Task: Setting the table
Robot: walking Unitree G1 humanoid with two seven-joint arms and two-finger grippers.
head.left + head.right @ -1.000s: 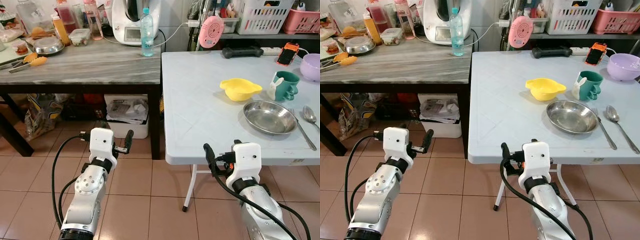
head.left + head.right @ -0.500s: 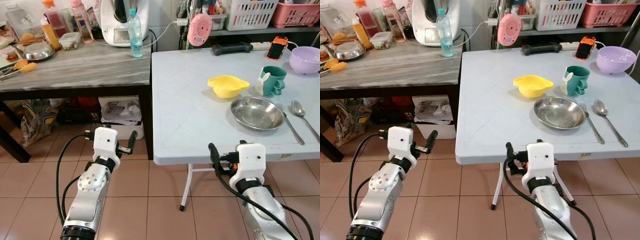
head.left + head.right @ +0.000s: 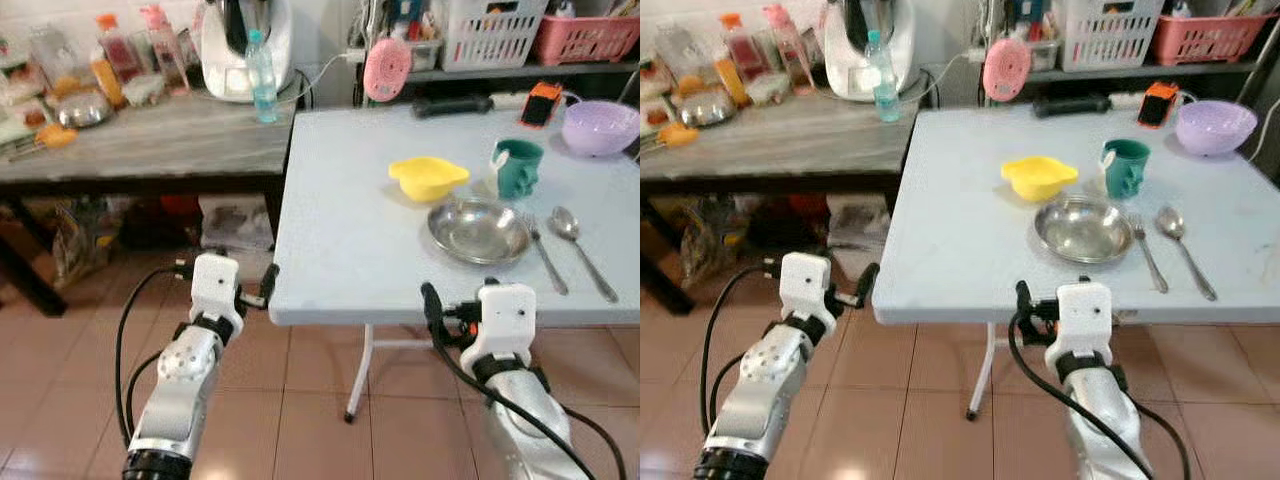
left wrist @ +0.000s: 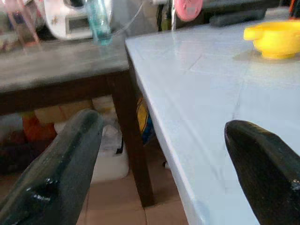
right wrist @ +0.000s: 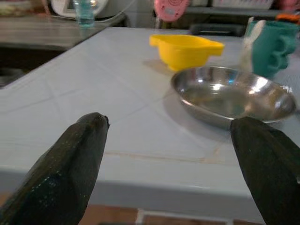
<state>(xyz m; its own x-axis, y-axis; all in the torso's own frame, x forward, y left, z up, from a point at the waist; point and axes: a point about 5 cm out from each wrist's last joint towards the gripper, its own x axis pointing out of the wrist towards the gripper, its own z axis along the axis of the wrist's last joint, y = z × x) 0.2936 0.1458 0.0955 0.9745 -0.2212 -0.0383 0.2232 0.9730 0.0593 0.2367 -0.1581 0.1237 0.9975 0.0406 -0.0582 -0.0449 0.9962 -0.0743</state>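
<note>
Both grippers, left gripper (image 4: 159, 173) and right gripper (image 5: 168, 164), spread wide, empty, fingertips in view, blurred steel plate (image 5: 234, 101) ahead

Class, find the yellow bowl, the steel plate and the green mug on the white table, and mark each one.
yellow bowl (image 3: 427, 178), left eye view, its inside.
steel plate (image 3: 478, 229), left eye view, centre of its dish.
green mug (image 3: 1125, 166), right eye view, its side.
</note>
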